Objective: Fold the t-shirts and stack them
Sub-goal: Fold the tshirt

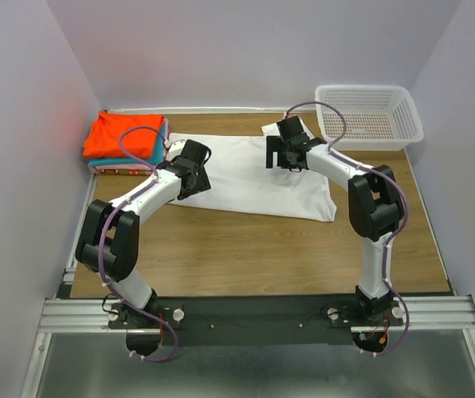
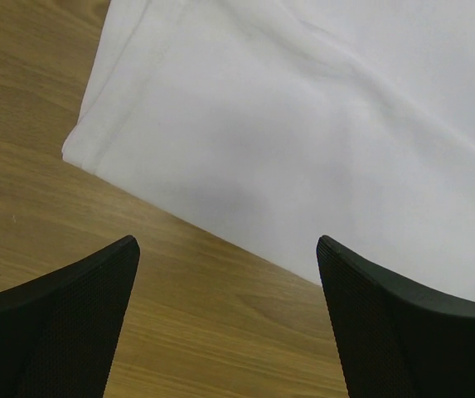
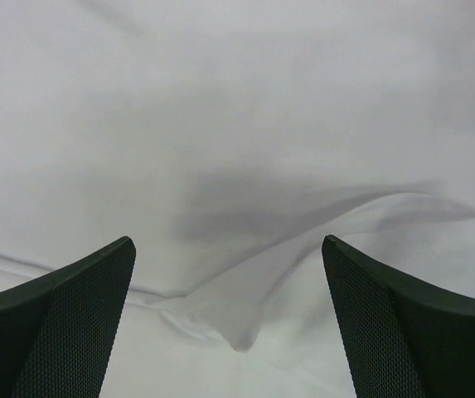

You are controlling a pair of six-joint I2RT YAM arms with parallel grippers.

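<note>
Orange-red, teal and pink folded cloth t-shirts [image 1: 125, 139] sit stacked well left of the white plastic mesh basket [image 1: 370, 143], while the plain white t-shirt [image 1: 254, 186] between them awaits folding under the left gripper [image 2: 227, 242] and right gripper [image 3: 227, 240], both spread wide and empty.

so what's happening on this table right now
Two robot arms are working on a white t-shirt spread out on the wooden table. The left gripper hangs open over the shirt's left edge, and the right gripper hangs open over a wrinkle in it; neither holds cloth. A stack of folded shirts, orange on top, sits at the far left, and a white basket at the far right.
</note>
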